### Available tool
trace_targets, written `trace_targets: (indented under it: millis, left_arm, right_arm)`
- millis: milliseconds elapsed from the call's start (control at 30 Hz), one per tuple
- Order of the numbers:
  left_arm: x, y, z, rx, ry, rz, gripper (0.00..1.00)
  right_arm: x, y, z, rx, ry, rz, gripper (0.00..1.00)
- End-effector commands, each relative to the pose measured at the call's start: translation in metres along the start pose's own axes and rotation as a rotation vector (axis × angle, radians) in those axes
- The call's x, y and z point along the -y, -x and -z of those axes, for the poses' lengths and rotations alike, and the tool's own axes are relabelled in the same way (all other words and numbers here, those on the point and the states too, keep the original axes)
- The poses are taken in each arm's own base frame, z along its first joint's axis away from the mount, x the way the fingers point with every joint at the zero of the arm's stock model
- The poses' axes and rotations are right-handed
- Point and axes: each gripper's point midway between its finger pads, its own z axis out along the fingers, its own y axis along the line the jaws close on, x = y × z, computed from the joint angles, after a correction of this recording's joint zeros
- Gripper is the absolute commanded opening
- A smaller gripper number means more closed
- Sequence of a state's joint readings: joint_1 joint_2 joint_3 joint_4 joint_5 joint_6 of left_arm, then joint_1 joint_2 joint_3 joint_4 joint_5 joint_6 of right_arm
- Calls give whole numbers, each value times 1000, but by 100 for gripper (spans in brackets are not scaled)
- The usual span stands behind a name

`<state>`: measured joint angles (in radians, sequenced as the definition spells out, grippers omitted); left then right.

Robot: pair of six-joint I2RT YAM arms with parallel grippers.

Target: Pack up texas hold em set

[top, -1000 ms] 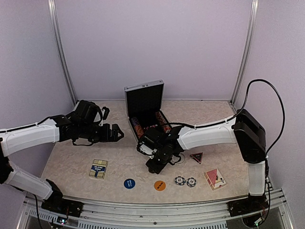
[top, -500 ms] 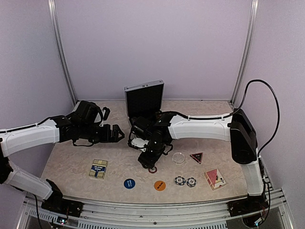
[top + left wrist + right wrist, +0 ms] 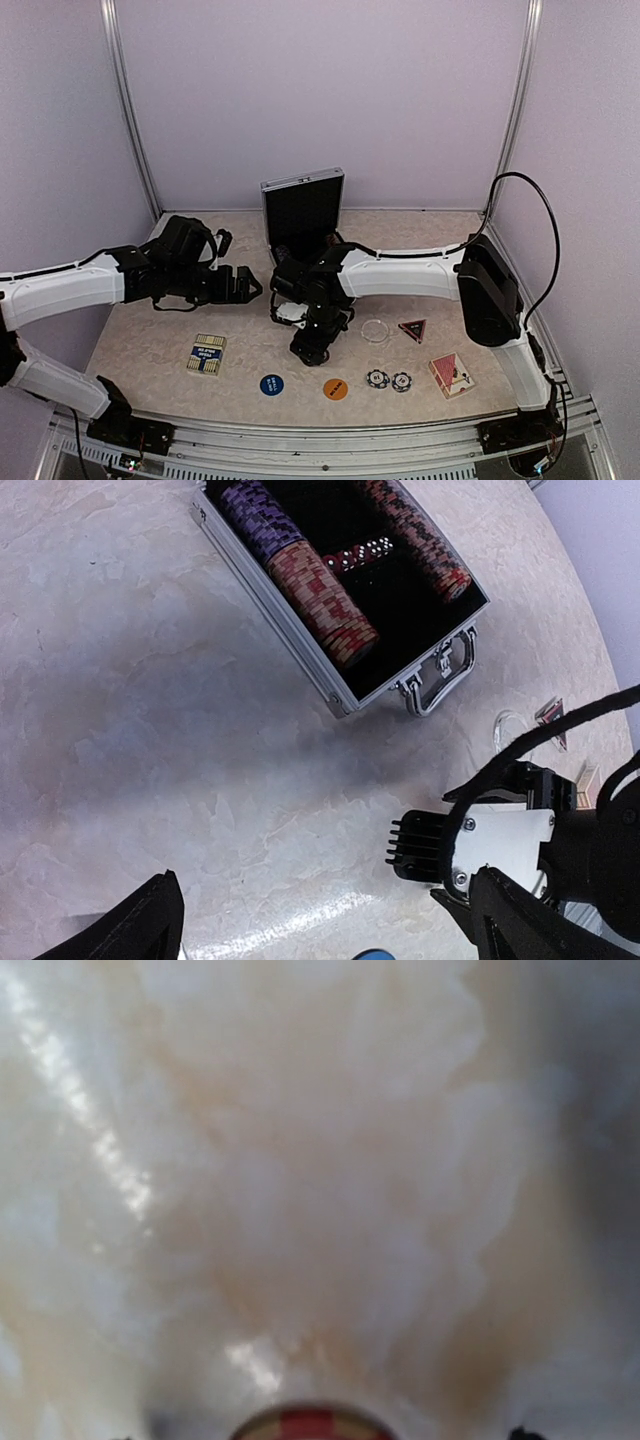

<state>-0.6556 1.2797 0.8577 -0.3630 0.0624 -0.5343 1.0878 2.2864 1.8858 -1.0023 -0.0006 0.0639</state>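
Observation:
The silver briefcase (image 3: 303, 207) stands open at the back, lid upright. In the left wrist view its black tray (image 3: 340, 590) holds rows of striped chips, with the handle toward me. My right gripper (image 3: 312, 349) points straight down just above the table in front of the case. Its wrist view shows a red-striped chip (image 3: 310, 1423) between its spread fingertips (image 3: 516, 1432). My left gripper (image 3: 243, 283) is open and empty, hovering left of the case. Its fingers (image 3: 150, 920) are wide apart.
Near the front edge lie a blue and yellow card deck (image 3: 207, 353), a blue disc (image 3: 271, 384), an orange disc (image 3: 336, 388), two striped chips (image 3: 389, 380) and a red card deck (image 3: 451, 374). A clear disc (image 3: 375, 331) and a dark triangle (image 3: 412, 329) lie right of the right gripper.
My right gripper has stayed low over the red-striped chip on the table. The left arm has barely moved.

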Motion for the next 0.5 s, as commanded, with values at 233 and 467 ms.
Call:
trace_targets:
  millis: [233,467]
  left_arm:
    - [37,-23,3,-26,-197,37,99]
    - [52,-39,-8,-71,-324,86,98]
  right_arm:
    - [1,-18,-17,-89,9,23,76]
    - [1,-19,-20,-91,9,31,60]
